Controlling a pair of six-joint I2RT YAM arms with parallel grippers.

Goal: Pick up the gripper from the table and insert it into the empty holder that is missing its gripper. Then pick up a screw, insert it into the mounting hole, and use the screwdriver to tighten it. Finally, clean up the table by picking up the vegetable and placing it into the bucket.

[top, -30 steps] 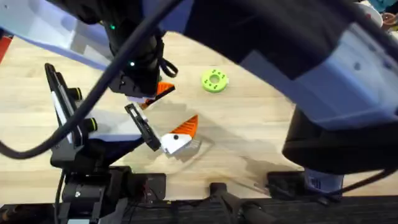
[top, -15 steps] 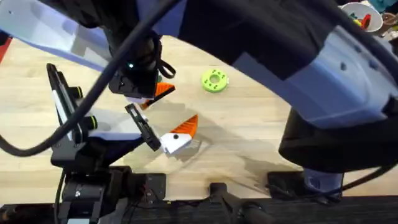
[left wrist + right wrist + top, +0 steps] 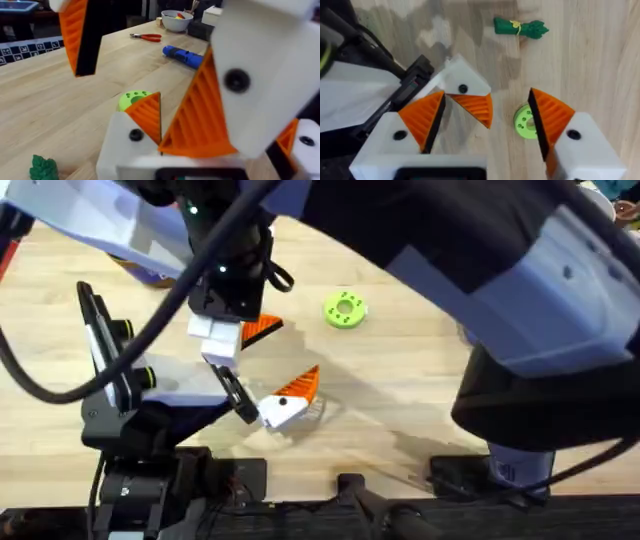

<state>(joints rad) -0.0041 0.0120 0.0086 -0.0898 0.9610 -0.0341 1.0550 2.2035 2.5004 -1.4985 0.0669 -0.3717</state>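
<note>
Supervisor: Overhead view, what do you have?

Operator: I see my right arm reaching across from the right, with the right pincer (image 3: 238, 330) hanging above the desk (image 3: 400, 380), left of middle. Just below it my left pincer (image 3: 245, 385) lies low. Its white fingers sit at opposite ends of a black bar, so it is wide apart and holding nothing. A green disc (image 3: 346, 310) sits to the right of both.

Supervisor: Left wrist?

Operator: The screwdriver (image 3: 182, 55) lies flat on the far part of the desk, with red-handled pliers (image 3: 146, 36) and a white bowl (image 3: 175, 20) beyond it. The vegetable (image 3: 42, 167) lies on the wood, well apart from the screwdriver. The right pincer's 2 orange pads (image 3: 200, 115) hang close to the lens, spread.

Supervisor: Right wrist?

Operator: My 2 pads (image 3: 422, 117) are spread wide and gripping nothing. Between them, lower down, I see 1 left finger (image 3: 462, 87), a white block with an orange wedge. I cannot tell whether it touches my pad. The disc (image 3: 525, 122) lies beside it, and the vegetable (image 3: 520, 27) lies farther off on bare wood.
</note>
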